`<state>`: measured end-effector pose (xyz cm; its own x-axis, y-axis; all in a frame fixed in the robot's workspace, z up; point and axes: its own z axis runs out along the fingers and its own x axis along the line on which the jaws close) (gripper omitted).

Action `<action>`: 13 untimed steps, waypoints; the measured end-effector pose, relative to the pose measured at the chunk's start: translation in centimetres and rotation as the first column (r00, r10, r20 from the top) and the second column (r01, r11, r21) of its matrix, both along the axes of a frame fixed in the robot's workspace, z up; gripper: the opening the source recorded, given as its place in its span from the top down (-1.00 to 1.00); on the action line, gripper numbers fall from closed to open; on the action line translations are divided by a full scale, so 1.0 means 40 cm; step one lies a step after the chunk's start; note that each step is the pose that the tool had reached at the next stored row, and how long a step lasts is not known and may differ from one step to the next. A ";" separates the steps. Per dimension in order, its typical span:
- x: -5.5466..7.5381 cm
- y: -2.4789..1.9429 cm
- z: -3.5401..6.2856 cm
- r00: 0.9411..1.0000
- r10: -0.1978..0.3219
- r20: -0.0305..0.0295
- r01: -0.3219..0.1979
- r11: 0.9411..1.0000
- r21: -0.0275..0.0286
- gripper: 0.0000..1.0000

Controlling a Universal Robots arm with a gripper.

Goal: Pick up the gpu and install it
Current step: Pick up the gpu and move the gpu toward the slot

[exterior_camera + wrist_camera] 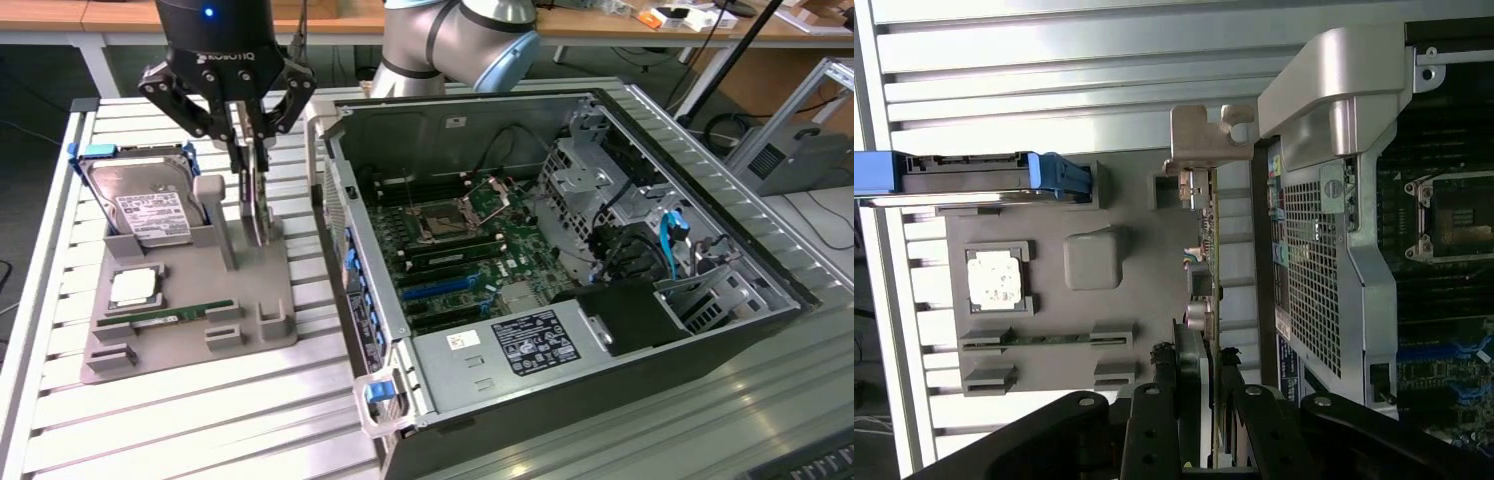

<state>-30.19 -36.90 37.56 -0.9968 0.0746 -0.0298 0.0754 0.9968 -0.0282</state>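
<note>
The gripper (pixel 254 150) (pixel 1197 355) hangs straight down over a grey moulded holder tray (pixel 187 300) that lies on the slatted aluminium worktop (pixel 200 420), on the exterior view's left of an open black computer case (pixel 694 215). Its black fingers (pixel 1152 410) are closed on the gpu (pixel 258 205) (pixel 1202 270), a thin flat dark expansion card with a narrow silver-grey metal bracket at one end, one finger against each face near the card's upper edge. The gpu stands upright on its edge, its lower edge down at the tray. In the tray, a boxy silver hard drive with a white label (pixel 147 210) leans in a blue carrier, a square silver processor chip (pixel 134 287) lies flat in its recess, and a small narrow green memory stick (pixel 174 315) lies just beside that. Inside the case the green motherboard (pixel 454 250) lies exposed, well apart from the gripper.
</note>
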 end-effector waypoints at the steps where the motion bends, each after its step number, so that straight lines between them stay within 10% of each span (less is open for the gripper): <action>1: 0.000 0.000 0.001 1.000 0.000 0.000 0.000 1.000 0.000 0.47; 13: 0.000 0.000 0.035 1.000 0.000 0.000 0.000 1.000 0.000 0.47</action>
